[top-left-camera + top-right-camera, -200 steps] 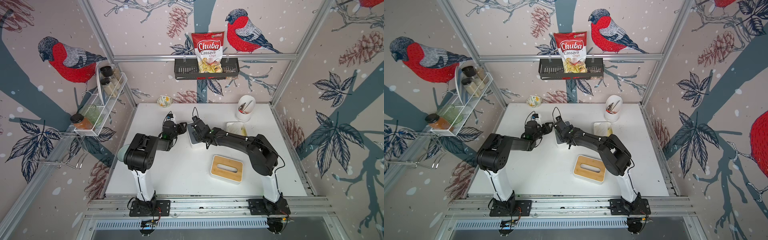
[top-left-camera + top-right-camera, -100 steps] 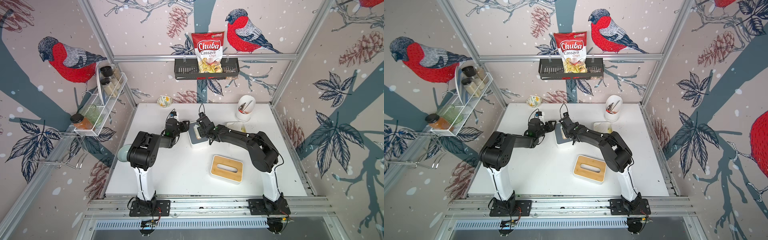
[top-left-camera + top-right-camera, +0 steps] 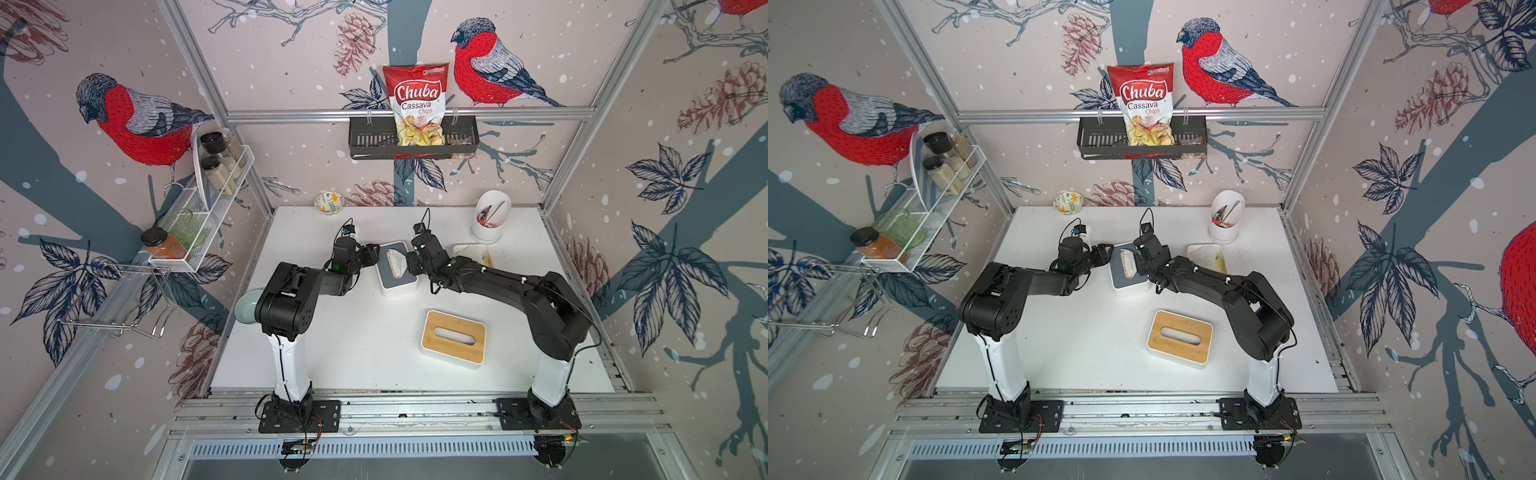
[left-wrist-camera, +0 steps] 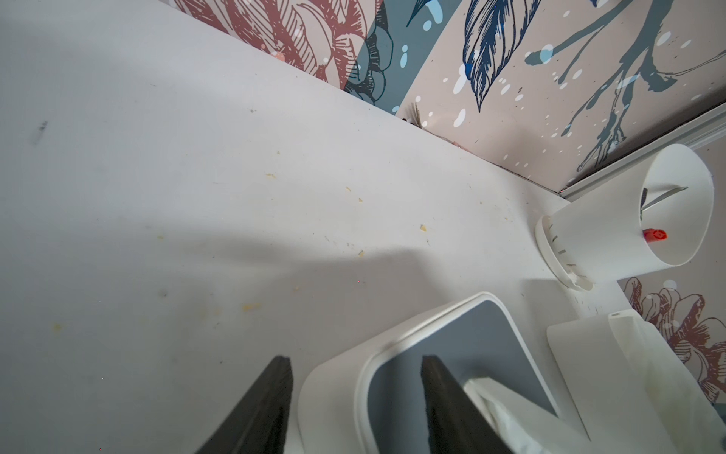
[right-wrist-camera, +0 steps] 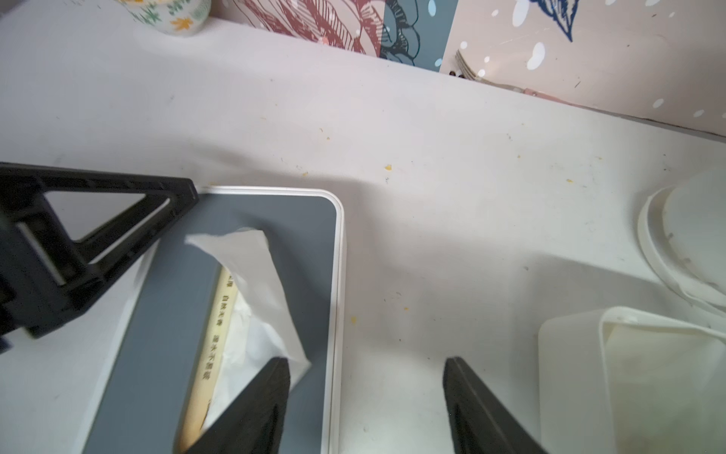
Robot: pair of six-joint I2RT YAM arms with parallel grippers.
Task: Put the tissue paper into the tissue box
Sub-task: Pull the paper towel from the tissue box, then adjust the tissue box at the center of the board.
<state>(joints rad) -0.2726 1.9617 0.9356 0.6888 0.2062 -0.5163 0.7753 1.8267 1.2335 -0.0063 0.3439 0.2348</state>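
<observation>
The tissue box (image 3: 398, 291) (image 3: 1130, 290) is a white tub with a grey inside, standing open mid-table. The tissue paper (image 3: 395, 262) (image 3: 1128, 262) (image 5: 255, 298) lies in it, a white sheet sticking up from a tan pack. My left gripper (image 3: 374, 254) (image 3: 1106, 252) (image 4: 355, 359) is open and sits just outside the box's back-left corner. My right gripper (image 3: 409, 262) (image 3: 1139, 259) (image 5: 367, 359) is open astride the right wall, its inner finger over the tissue. The bamboo-topped lid (image 3: 453, 338) (image 3: 1179, 334) lies apart, nearer the front.
A white utensil holder (image 3: 490, 220) stands at the back right, with a white tray (image 3: 473, 253) just in front of it. A flowered cup (image 3: 329, 202) sits by the back wall. A pale green bowl (image 3: 247, 305) lies at the table's left edge.
The right arm has moved a little farther back. The right gripper has shifted from above the box to its right wall. Neither gripper's opening has visibly changed.
</observation>
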